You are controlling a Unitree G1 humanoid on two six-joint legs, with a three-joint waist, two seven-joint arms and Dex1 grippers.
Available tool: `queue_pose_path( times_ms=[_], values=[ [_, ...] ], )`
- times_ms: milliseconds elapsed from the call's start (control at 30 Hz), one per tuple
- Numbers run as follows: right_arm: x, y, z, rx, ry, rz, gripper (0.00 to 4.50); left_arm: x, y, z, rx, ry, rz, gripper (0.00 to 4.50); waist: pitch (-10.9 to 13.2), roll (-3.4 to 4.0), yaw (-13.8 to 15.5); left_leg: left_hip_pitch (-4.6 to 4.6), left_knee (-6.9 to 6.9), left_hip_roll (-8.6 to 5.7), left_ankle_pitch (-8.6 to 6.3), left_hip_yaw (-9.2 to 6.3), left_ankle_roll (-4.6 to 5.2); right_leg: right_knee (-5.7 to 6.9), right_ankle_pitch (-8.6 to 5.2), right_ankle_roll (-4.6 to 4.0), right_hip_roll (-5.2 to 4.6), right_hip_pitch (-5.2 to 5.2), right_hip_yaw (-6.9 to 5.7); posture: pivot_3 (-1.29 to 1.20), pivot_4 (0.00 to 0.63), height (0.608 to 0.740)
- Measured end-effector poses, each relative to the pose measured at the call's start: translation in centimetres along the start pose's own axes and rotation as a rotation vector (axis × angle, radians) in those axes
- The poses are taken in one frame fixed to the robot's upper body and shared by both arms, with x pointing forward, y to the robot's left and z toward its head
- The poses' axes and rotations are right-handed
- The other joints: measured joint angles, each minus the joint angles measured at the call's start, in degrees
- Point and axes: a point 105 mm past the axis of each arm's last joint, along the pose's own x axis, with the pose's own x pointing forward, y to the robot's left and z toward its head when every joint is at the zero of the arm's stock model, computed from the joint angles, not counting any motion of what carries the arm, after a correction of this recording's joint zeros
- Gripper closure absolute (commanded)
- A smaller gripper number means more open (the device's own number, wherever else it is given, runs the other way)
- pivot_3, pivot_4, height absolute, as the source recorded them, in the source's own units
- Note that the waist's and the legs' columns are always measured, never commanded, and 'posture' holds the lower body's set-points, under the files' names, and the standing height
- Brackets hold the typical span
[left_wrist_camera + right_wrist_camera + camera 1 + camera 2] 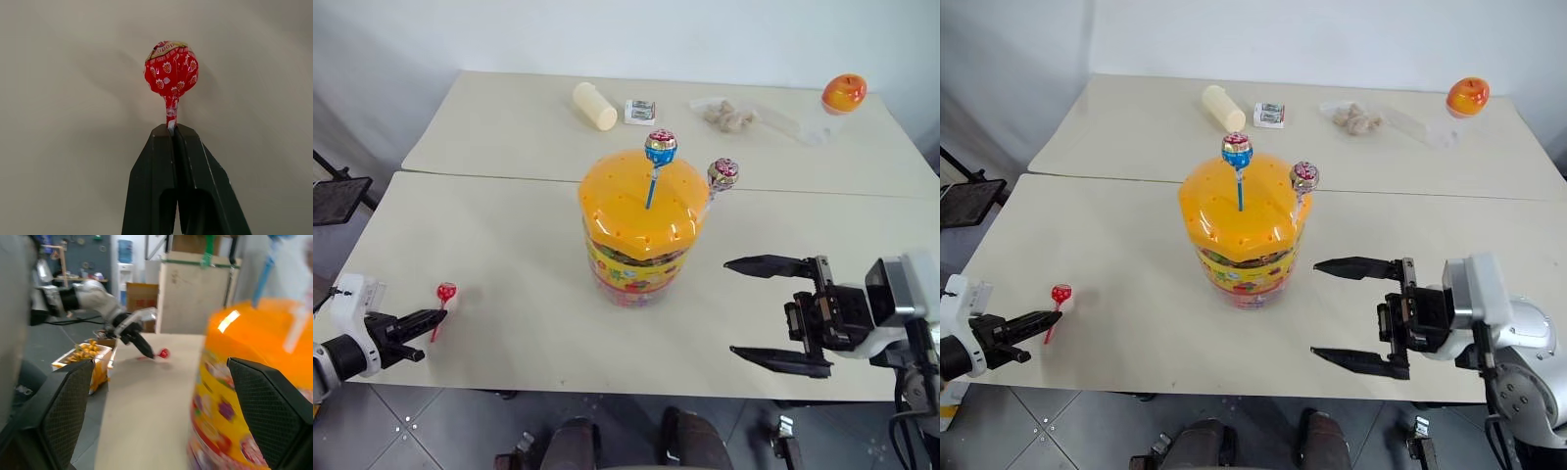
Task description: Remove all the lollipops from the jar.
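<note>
The jar stands mid-table, a clear tub with a domed orange lid and a yellow-red label. A blue lollipop sticks up from the lid's top, and a white one rises at the lid's right edge. My left gripper hovers low over the table's front left, shut on the stick of the red lollipop, whose head points away from the fingers. My right gripper is open to the right of the jar, its fingers pointing toward the tub, apart from it.
On the far table lie a cream cylinder, a small packet, a clear bag of nuts and an orange fruit-shaped container. A seam runs between the two tables behind the jar. A box of yellow goods sits on the floor beyond the table's left end.
</note>
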Motion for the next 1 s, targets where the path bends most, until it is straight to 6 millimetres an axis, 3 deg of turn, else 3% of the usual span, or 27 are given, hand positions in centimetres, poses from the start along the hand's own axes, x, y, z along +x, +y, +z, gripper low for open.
queue_pose_path(
  times_ms=[233,300,367,433,500,667,833,1000],
  values=[
    [-0.7,-2.0,-0.4,0.047,0.019,-0.170,0.00,-0.4,-0.2,0.2,0.047,-0.035,-0.048,1.94,0.0,0.04,-0.3,0.03,-0.08,0.03,-0.02,0.17,-0.04,0.04,-0.03,-0.06,0.03,-0.12,0.01,0.00,0.150,0.740],
    [-0.8,-3.3,0.6,0.078,-0.073,-0.285,0.00,-1.1,-2.2,1.9,0.039,-0.146,-0.268,1.33,0.0,0.02,-0.4,0.00,-0.04,0.08,-0.03,0.21,-0.06,0.10,-0.05,-0.10,0.05,-0.19,-0.01,0.00,0.150,0.740],
    [-0.6,-4.1,1.6,0.081,-0.115,-0.320,0.00,-1.9,-3.1,4.5,0.140,-0.248,-0.379,0.76,0.0,0.08,-0.2,0.00,-0.04,0.08,-0.03,0.26,-0.06,0.08,-0.06,-0.11,0.05,-0.19,-0.01,0.00,0.150,0.740],
    [-0.2,-4.3,2.1,0.070,-0.118,-0.299,0.00,-2.4,-3.6,7.2,0.208,-0.347,-0.433,0.76,0.0,0.11,-0.1,0.02,-0.04,0.06,-0.03,0.27,-0.06,0.08,-0.07,-0.13,0.05,-0.17,0.00,0.00,0.150,0.740],
    [0.8,-4.5,2.5,0.060,-0.121,-0.257,0.00,-2.9,-5.7,9.6,0.267,-0.465,-0.565,0.76,0.0,0.11,-0.3,0.02,-0.04,0.06,-0.03,0.31,-0.06,0.09,-0.06,-0.11,0.04,-0.18,0.01,0.00,0.150,0.740],
    [2.3,-5.2,2.8,0.044,-0.114,-0.186,0.00,-3.5,-10.5,12.9,0.321,-0.672,-0.821,0.76,0.0,0.12,-0.6,0.04,-0.08,0.07,-0.05,0.29,-0.08,0.16,-0.06,-0.11,0.04,-0.23,-0.03,0.00,0.150,0.740],
    [3.5,-5.1,1.8,0.057,-0.107,-0.136,0.00,-2.6,-13.6,13.4,0.254,-0.813,-0.987,0.76,0.0,0.13,-1.0,0.03,-0.04,0.06,-0.05,0.28,-0.08,0.20,-0.05,-0.10,0.04,-0.22,-0.04,0.00,0.150,0.740],
    [4.8,-5.2,2.2,0.046,-0.131,-0.112,0.00,-2.1,-15.0,14.1,0.218,-0.844,-1.047,0.76,0.0,0.13,-1.5,0.04,-0.01,0.06,-0.04,0.25,-0.08,0.22,-0.05,-0.10,0.04,-0.22,-0.03,0.00,0.150,0.740]
  ],
)
